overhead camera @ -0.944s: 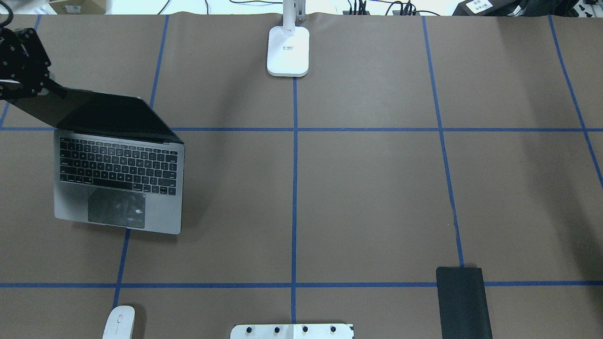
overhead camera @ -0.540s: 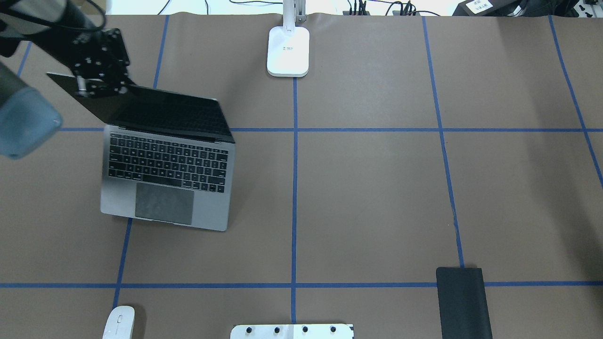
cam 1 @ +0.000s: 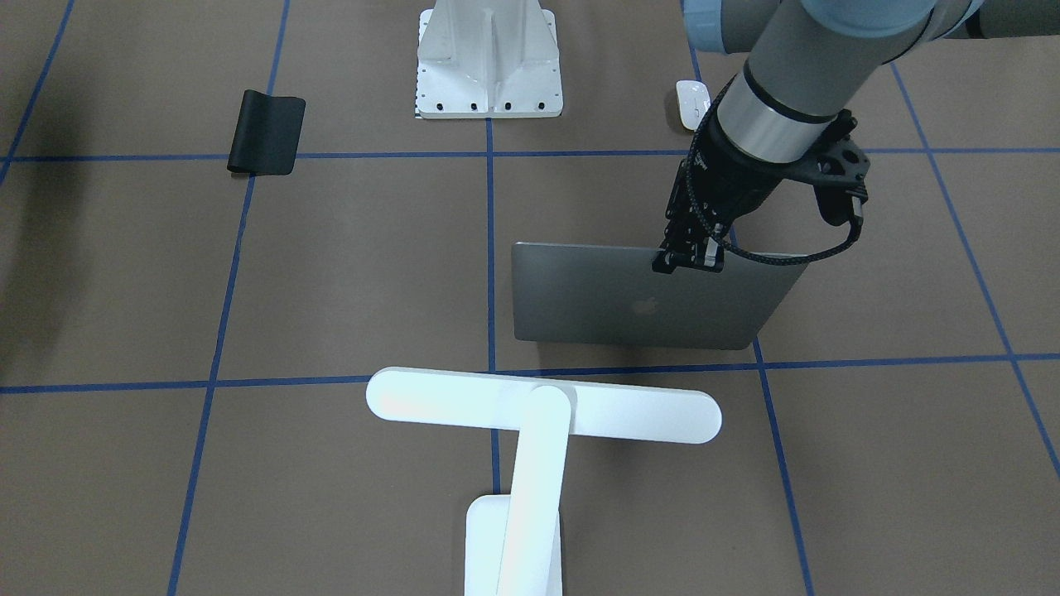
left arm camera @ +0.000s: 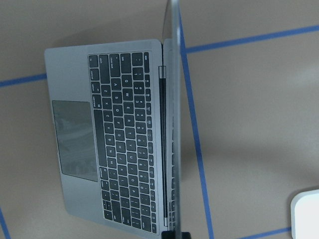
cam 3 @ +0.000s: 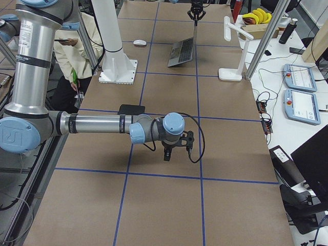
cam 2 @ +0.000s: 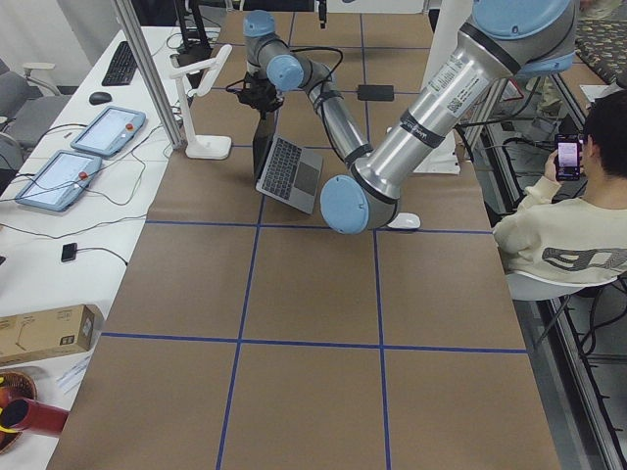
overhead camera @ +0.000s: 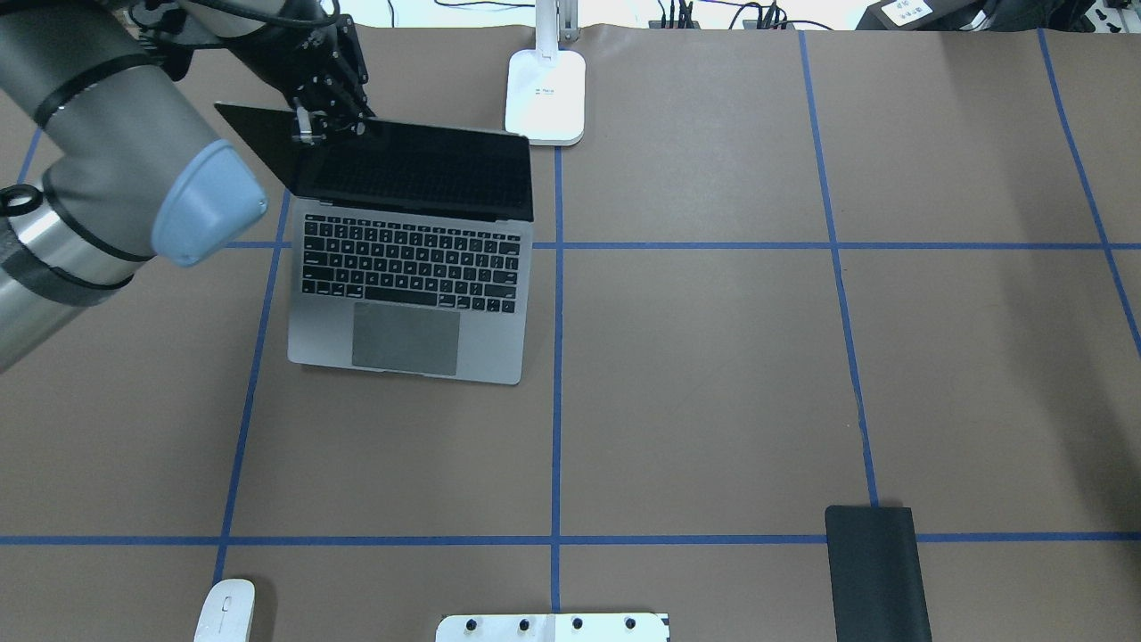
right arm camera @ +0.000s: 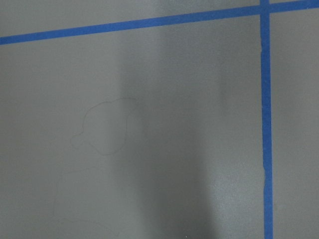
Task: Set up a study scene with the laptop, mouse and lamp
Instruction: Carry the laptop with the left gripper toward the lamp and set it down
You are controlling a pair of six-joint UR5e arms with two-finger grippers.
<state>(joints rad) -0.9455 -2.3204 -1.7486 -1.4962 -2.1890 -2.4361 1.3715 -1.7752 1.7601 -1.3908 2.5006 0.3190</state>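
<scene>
The grey laptop [overhead camera: 406,276] stands open left of the table's centre line, black screen up, trackpad toward the robot. Its lid with the apple logo [cam 1: 646,298] faces the front camera. My left gripper [overhead camera: 314,127] is shut on the lid's top edge near its middle, as the front view [cam 1: 687,258] also shows. The left wrist view looks down the lid's edge onto the keyboard [left arm camera: 129,149]. The white mouse [overhead camera: 225,611] lies at the near left edge. The white lamp [cam 1: 542,406] stands at the far middle, its base [overhead camera: 545,98] just right of the screen. My right gripper [cam 3: 173,152] hangs low over bare table; it is open.
A thin black mat [overhead camera: 878,571] lies at the near right. The white bolted pedestal mount [overhead camera: 553,627] sits at the near middle edge. Blue tape lines grid the brown table cover. A seated person [cam 2: 568,225] is beside the table.
My left gripper has carried the open laptop by its lid to the right and a little farther back, from the far left square to beside the centre line and the lamp's base.
</scene>
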